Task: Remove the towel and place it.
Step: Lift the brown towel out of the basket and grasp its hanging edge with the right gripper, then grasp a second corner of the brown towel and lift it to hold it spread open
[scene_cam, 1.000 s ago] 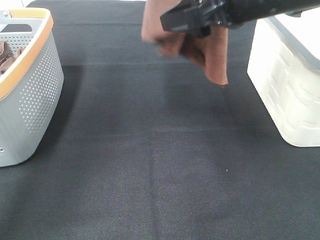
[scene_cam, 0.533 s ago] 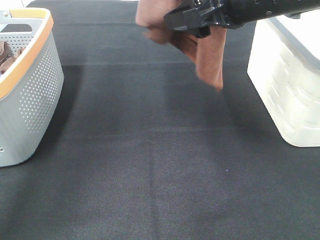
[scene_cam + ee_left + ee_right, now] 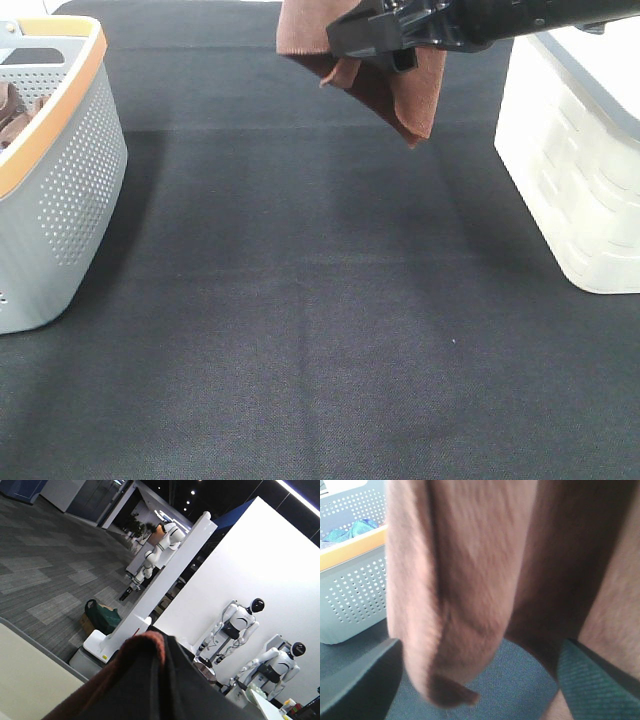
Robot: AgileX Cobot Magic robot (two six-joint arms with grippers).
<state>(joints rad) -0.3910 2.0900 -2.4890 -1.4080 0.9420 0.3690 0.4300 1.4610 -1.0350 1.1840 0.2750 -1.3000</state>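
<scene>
Cloth as soft, light and limp as the towel (image 3: 420,95) hangs off the left hand, fingers pinched shut, above the surface (image 3: 300,330) near the white bin (image 3: 570,180); a pinch on an edge or corner should hold best

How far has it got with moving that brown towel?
Done: the towel is clear of the grey basket, hanging in the air over the black table cover. In hand: the left gripper seems to pinch its top, while the right gripper stands open around it. Left: putting it down; it rests on nothing yet.
</scene>
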